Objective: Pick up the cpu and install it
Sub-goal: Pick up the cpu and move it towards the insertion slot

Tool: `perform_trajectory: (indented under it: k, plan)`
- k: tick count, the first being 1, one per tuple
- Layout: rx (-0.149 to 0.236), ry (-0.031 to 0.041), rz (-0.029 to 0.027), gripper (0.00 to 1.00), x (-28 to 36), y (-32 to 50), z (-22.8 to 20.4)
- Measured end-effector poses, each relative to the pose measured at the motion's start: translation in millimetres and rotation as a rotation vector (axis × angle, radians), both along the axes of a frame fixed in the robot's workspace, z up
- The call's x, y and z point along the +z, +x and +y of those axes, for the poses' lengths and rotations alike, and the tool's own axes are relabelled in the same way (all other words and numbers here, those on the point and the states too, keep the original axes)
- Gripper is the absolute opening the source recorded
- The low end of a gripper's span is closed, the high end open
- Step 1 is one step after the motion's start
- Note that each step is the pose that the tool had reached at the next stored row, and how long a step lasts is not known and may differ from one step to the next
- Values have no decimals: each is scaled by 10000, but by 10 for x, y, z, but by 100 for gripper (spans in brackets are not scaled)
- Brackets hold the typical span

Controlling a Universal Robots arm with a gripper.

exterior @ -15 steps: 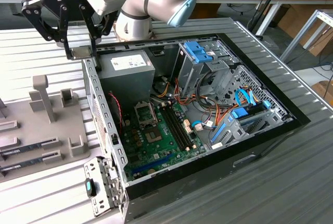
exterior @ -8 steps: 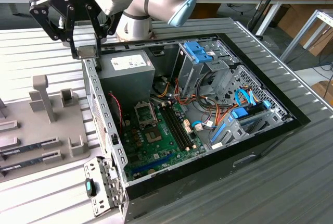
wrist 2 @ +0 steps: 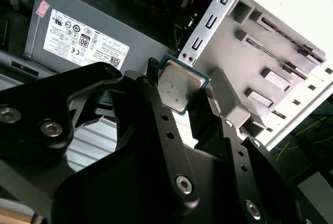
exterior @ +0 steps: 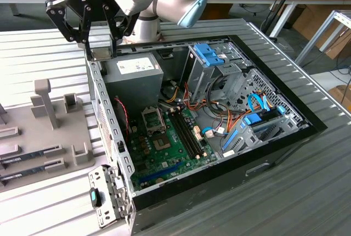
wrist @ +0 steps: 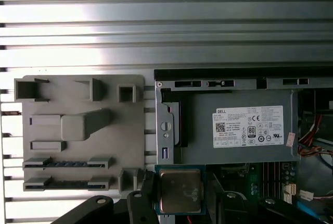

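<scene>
Gripping the cpu point(wrist 2: 179, 86) by two opposite edges, the gripper point(wrist 2: 180, 84) has its black fingers point(wrist 2: 156, 110) clamped on it, silver top facing the cameras in both wrist views and a thin green rim showing around it. The chip hangs in the air, clear of everything beneath it.

Directly under the gripper point(wrist: 179, 193) runs the perforated side wall of the open case point(wrist: 208, 84). Just inside that wall, to one side of the fingertips, lies the grey power supply point(wrist: 239, 125) with its white label. To the other side, outside the case, a grey tray point(wrist: 83, 130) rests on the ribbed metal table point(wrist: 166, 26), with two memory sticks point(wrist: 65, 164) in its slots.

In the exterior view the gripper point(exterior: 100, 43) hovers over the case corner by the power supply point(exterior: 134, 74). The motherboard point(exterior: 164, 142) lies deeper in the case, well apart from the fingertips, its socket point(exterior: 152, 119) beyond the power supply.

The finger pads cover the cpu's held edges, and its near edge point(wrist: 179, 190) is visible in the first wrist view. I cannot tell whether the socket's cover is raised.
</scene>
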State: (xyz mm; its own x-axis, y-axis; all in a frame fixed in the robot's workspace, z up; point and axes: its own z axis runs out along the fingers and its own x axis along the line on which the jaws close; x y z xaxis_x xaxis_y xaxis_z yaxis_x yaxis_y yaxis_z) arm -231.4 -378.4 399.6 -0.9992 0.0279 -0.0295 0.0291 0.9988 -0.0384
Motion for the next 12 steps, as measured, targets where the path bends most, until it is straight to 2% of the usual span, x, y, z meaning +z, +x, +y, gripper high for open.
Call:
perform_trajectory:
  k: [8,12]
  plan:
    - [-1,0,0,47,-2,114,0]
    - [0,0,0,47,-4,223,0]
